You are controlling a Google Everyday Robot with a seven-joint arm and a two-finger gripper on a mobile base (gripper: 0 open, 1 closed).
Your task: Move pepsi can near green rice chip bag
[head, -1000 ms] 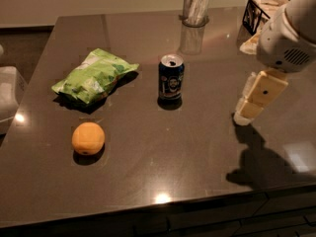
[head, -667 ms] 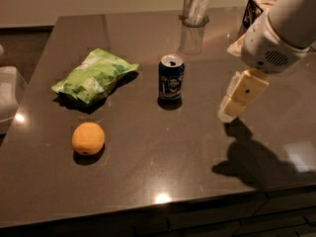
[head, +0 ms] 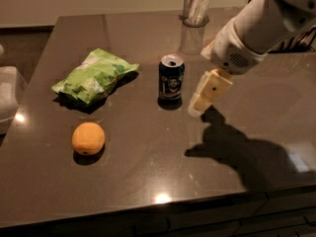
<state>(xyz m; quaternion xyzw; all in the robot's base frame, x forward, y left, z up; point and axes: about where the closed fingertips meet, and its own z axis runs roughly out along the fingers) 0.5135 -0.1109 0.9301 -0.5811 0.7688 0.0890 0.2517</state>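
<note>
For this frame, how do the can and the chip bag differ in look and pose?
The can stands upright; the chip bag lies flat and crumpled. The can is dark blue with a silver top; the bag is light green with white patches. The can is narrow and tall; the bag is wide and low. The gripper hangs close beside the can, on the side away from the bag. Both rest on the dark table, apart from each other.

Obstacles on table (head: 148, 181): pepsi can (head: 171, 78), upright, mid-table; green rice chip bag (head: 94, 75), toward left edge; orange (head: 88, 138), toward front-left corner; glass tumbler (head: 195, 6), far edge.
Gripper (head: 196, 107): just right of can.
Free room: lane between can and bag; broad strip along front edge.
</note>
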